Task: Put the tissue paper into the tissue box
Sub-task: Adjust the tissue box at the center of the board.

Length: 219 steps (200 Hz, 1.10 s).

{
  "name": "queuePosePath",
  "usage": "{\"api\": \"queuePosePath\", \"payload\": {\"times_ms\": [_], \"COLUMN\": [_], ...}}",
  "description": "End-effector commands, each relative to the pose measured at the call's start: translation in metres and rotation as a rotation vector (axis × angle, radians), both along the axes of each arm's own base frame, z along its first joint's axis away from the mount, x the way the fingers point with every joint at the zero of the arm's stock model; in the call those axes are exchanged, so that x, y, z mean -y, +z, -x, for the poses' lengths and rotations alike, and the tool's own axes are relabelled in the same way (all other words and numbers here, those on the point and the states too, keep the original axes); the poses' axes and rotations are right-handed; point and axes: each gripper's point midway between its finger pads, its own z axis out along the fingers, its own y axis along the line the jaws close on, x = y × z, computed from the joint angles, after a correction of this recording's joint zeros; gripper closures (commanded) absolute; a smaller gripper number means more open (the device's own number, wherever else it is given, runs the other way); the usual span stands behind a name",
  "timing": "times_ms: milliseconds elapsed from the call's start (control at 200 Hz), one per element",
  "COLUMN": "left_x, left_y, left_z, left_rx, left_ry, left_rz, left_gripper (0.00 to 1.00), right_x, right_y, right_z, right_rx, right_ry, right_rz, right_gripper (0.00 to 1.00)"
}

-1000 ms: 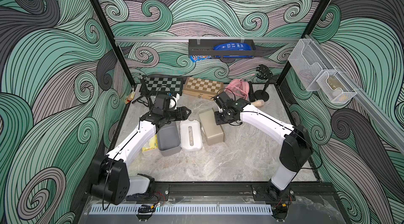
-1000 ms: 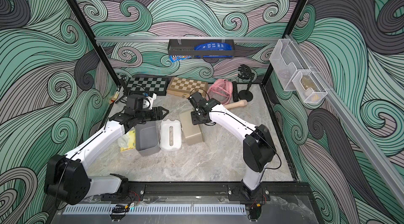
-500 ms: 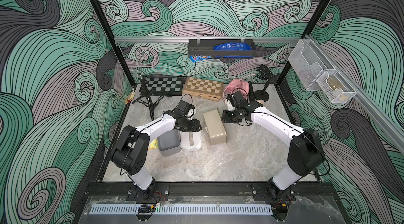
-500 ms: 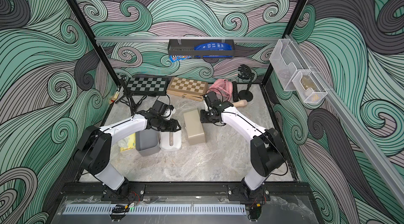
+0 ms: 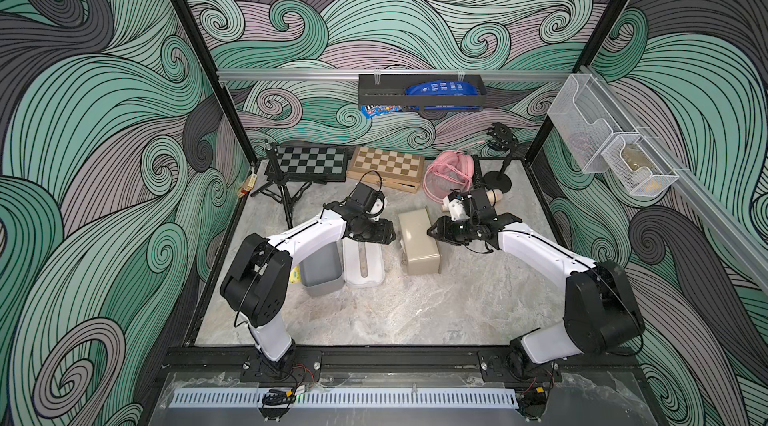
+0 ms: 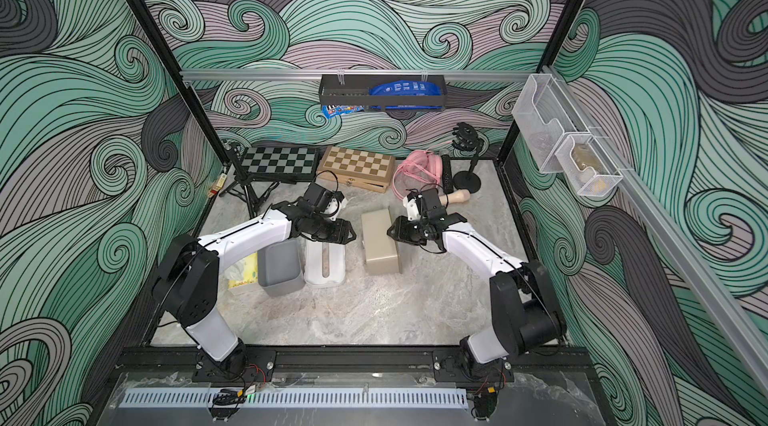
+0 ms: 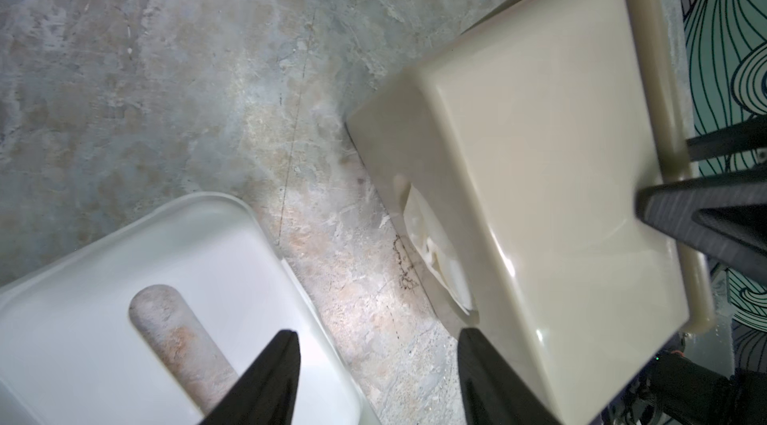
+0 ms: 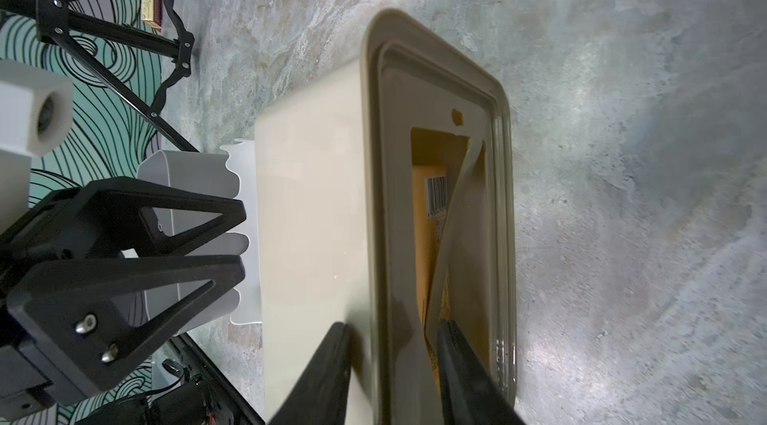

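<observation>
swirl-patterned walls (image 5: 104, 112) in green, grey, mauve on three sides. marbled grey bench (image 5: 415, 311). black corner posts (image 5: 195, 53); silver rail (image 5: 291, 75) across back carrying black shelf (image 5: 382, 99). wire baskets (image 5: 582, 128) on right wall.

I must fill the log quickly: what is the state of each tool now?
Left tool: open, holding nothing.
Right tool: astride the rim of the tissue box; grip cannot be told.

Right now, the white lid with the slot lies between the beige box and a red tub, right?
Not quite. The tub is grey, not red. Both top views show the white lid with the slot lying between it and the beige box.
</observation>
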Motion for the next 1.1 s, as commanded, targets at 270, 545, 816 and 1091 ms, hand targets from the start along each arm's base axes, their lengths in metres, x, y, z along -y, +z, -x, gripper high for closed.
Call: {"api": "queuePosePath", "payload": {"times_ms": [270, 545, 816, 1091], "left_x": [0.001, 0.005, 0.019, 0.037], "left_y": [0.016, 0.011, 0.001, -0.01], "left_z": [-0.007, -0.005, -0.012, -0.014], "left_rx": [0.027, 0.015, 0.009, -0.002], "left_ry": [-0.001, -0.006, -0.02, -0.049], "left_rz": [-0.022, -0.007, 0.006, 0.001], "left_gripper": [0.36, 0.36, 0.36, 0.38], "right_x": [0.013, 0.02, 0.049, 0.103], "right_y": [0.004, 0.025, 0.048, 0.018], "right_z": [0.011, 0.007, -0.005, 0.0], "right_rx": [-0.002, 0.044, 0.08, -0.017], "right_ry": [-0.099, -0.137, -0.162, -0.245], "right_rz": [-0.419, -0.537, -0.201, 0.354], "right_gripper": [0.62, 0.62, 0.38, 0.39]}}
